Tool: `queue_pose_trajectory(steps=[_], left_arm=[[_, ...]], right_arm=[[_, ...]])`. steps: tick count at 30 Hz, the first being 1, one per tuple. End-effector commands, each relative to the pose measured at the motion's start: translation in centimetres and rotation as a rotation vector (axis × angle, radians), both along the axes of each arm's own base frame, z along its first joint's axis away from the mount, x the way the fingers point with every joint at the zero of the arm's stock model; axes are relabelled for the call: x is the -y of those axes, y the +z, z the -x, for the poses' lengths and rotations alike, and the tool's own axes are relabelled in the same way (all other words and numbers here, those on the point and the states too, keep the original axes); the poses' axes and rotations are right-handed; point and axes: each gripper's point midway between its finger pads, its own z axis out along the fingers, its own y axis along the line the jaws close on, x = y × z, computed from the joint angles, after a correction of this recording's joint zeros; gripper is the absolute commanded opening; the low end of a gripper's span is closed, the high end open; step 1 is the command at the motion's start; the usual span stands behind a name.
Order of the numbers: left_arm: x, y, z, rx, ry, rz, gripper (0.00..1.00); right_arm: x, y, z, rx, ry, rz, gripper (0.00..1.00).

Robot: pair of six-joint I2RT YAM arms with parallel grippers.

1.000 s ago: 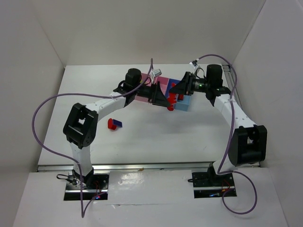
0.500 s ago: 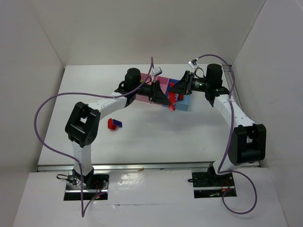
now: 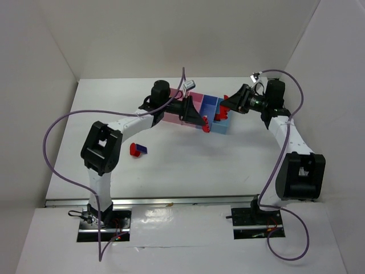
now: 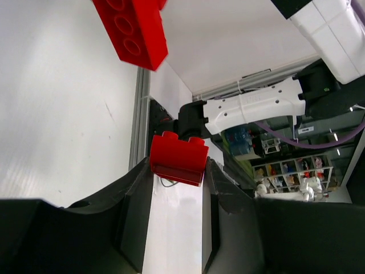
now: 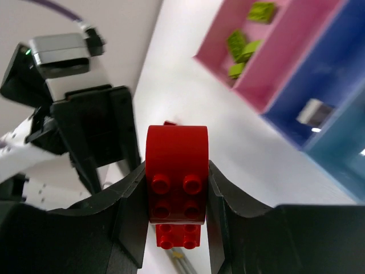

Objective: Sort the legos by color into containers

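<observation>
left fingers (image 4: 212,181) clamped on a small red brick (image 4: 178,158); right fingers (image 5: 134,197) clamped on stacked red bricks (image 5: 177,171), both at the containers (image 3: 221,128) on the bench (image 3: 171,171), upper centre of the top view.

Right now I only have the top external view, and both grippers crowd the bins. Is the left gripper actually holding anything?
Observer: Yes. The left wrist view shows the left gripper shut on a small red brick.
Operator: And the right one?
Observer: The right gripper is shut on a taller red brick, with its studs facing the wrist camera.
Operator: What's in the pink bin?
Observer: Several lime-green bricks lie in the pink compartment. I see no red ones there.
</observation>
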Motion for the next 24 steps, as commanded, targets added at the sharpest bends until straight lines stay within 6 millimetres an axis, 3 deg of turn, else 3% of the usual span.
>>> queue_pose_trajectory(steps=[1,3,4,6,7,8,10,11,13,14,15,17,18,20,22,24], left_arm=[[0.6,1.0,-1.7,0.054,0.000,0.040,0.00],[1.4,-0.3,-3.3,0.029,0.029,0.031,0.00],[2.0,0.6,-4.6,0.040,0.065,0.039,0.00],[3.1,0.0,-5.8,0.003,0.092,0.013,0.00],[4.0,-1.5,-6.4,-0.020,0.100,-0.010,0.00],[4.5,-0.7,-8.1,0.016,0.150,-0.009,0.00],[5.6,-2.3,-9.1,-0.021,0.183,-0.058,0.00],[6.2,-3.3,-10.7,-0.027,0.215,-0.070,0.00],[7.1,-4.9,-11.4,-0.057,0.225,-0.098,0.00],[7.5,-4.5,-12.3,-0.040,0.239,-0.089,0.00],[7.8,-6.3,-13.0,-0.056,0.250,-0.104,0.00],[8.3,-6.1,-14.5,-0.048,0.295,-0.101,0.00],[9.0,-7.5,-14.7,-0.060,0.299,-0.115,0.00],[9.3,-7.5,-16.1,-0.041,0.345,-0.111,0.00],[9.5,-9.5,-16.9,-0.066,0.377,-0.133,0.00],[9.5,-10.2,-17.9,-0.061,0.420,-0.141,0.03]], right_arm=[[1.9,0.2,-0.1,0.003,-0.105,0.052,0.28],[2.7,-0.4,-0.2,-0.015,-0.165,0.086,0.28],[4.0,-0.5,-1.1,-0.020,-0.273,0.126,0.28],[5.9,0.2,-0.9,-0.010,-0.411,0.172,0.28],[6.8,0.2,-0.6,-0.027,-0.476,0.185,0.28],[8.7,0.2,-0.9,-0.027,-0.599,0.224,0.28],[10.3,1.0,0.4,-0.009,-0.704,0.240,0.28],[11.8,0.9,0.8,-0.025,-0.799,0.257,0.28],[13.3,2.0,2.4,-0.020,-0.897,0.254,0.28],[13.8,1.8,3.0,-0.030,-0.931,0.253,0.28],[14.8,1.5,3.6,-0.042,-0.993,0.267,0.28],[16.1,1.8,5.3,-0.054,-1.078,0.277,0.28],[16.4,1.9,6.0,-0.052,-1.103,0.272,0.28],[16.8,1.4,6.7,-0.075,-1.124,0.293,0.28],[17.0,1.7,7.2,-0.076,-1.135,0.298,0.28],[17.0,1.6,7.5,-0.089,-1.129,0.315,0.28]])
